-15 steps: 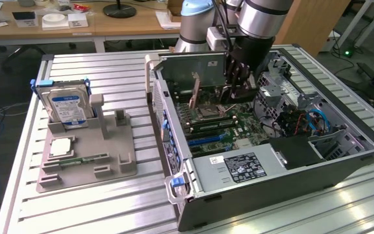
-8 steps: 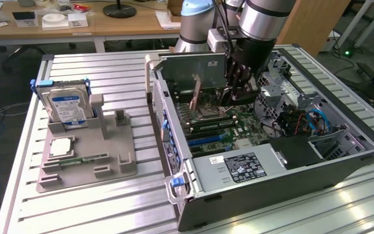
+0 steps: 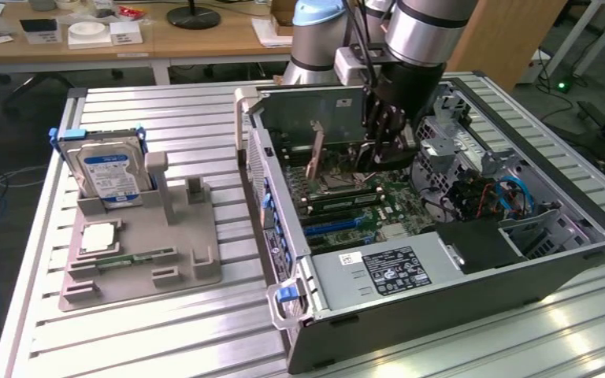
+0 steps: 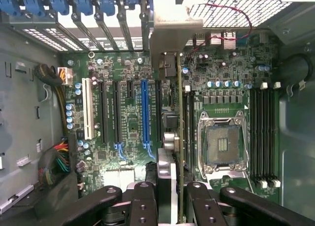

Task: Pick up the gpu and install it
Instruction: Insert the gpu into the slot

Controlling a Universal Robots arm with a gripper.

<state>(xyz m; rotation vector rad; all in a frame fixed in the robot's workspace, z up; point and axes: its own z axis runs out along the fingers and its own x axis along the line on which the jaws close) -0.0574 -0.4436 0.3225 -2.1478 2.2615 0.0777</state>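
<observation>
Gpu (image 4: 180,137) on edge, clamped in the gripper (image 4: 172,206), above motherboard (image 4: 128,117), bracket (image 4: 170,34) toward the case's rear slots

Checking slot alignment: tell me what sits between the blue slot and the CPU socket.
The gpu, edge-on in the gripper, in the wrist view.

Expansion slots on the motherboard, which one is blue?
The long blue slot, just beside the gpu held edge-on in the gripper. The slots next to it are black, and the farthest long one is white.
</observation>
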